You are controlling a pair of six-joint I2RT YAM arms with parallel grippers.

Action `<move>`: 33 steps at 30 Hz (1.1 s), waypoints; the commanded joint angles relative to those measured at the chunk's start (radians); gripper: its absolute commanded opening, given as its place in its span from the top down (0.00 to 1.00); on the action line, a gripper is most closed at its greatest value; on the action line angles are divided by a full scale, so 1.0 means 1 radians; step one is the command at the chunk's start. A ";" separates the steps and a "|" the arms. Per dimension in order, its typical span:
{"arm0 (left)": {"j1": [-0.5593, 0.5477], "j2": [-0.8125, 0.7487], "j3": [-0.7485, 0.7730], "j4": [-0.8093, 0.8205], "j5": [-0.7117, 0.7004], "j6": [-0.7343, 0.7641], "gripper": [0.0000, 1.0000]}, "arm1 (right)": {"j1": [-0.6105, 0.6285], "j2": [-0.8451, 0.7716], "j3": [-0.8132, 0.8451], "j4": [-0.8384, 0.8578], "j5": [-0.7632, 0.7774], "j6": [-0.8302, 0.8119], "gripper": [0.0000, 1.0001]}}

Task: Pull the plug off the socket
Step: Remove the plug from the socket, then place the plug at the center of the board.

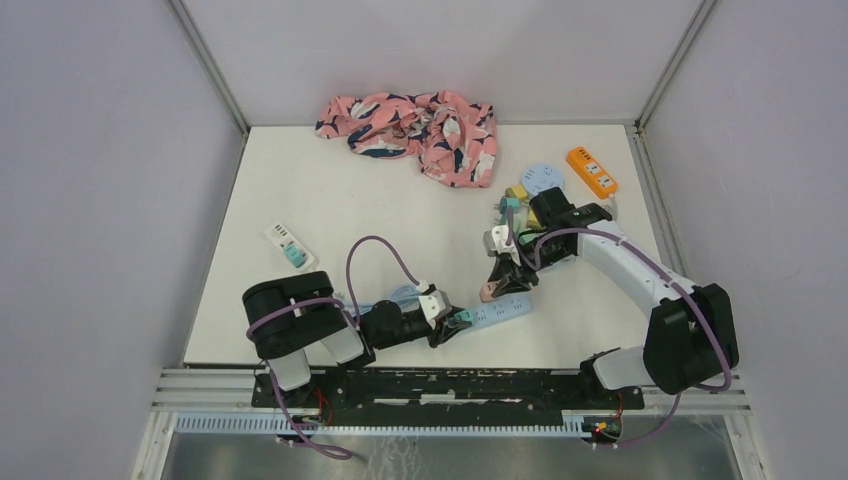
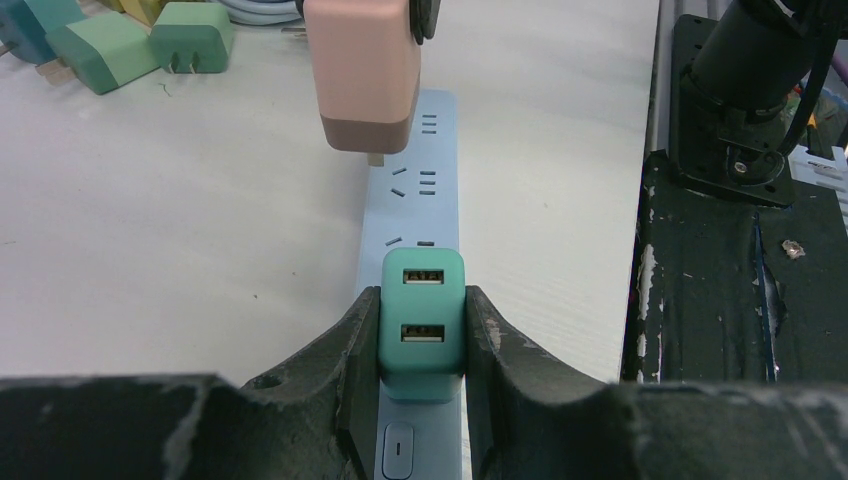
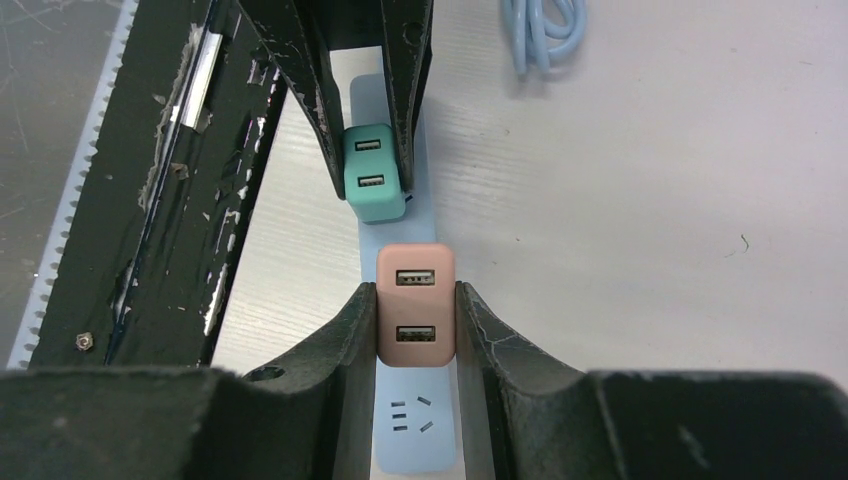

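A light-blue power strip, the socket [image 2: 415,190], lies near the table's front edge. A teal two-port plug [image 2: 422,320] sits in it close to the switch, and my left gripper [image 2: 422,300] is shut on its sides. My right gripper [image 3: 415,295] is shut on a pink plug [image 3: 415,315] and holds it tilted over the middle of the strip [image 3: 415,430]. In the left wrist view a metal prong shows under the pink plug [image 2: 362,75], well above the strip's face. In the top view the two grippers [image 1: 460,320] [image 1: 495,288] stand close together over the strip [image 1: 510,310].
A pink floral cloth [image 1: 415,130] lies at the back. An orange power strip [image 1: 591,170], a round blue socket [image 1: 541,180] and loose plugs [image 1: 512,200] sit back right. A white strip with a teal plug [image 1: 288,245] lies left. A blue cable coil [image 3: 545,30] is nearby.
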 commanded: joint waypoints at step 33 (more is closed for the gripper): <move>0.016 -0.166 0.043 -0.292 -0.051 -0.096 0.31 | -0.300 -0.123 -0.072 0.570 0.051 0.753 0.98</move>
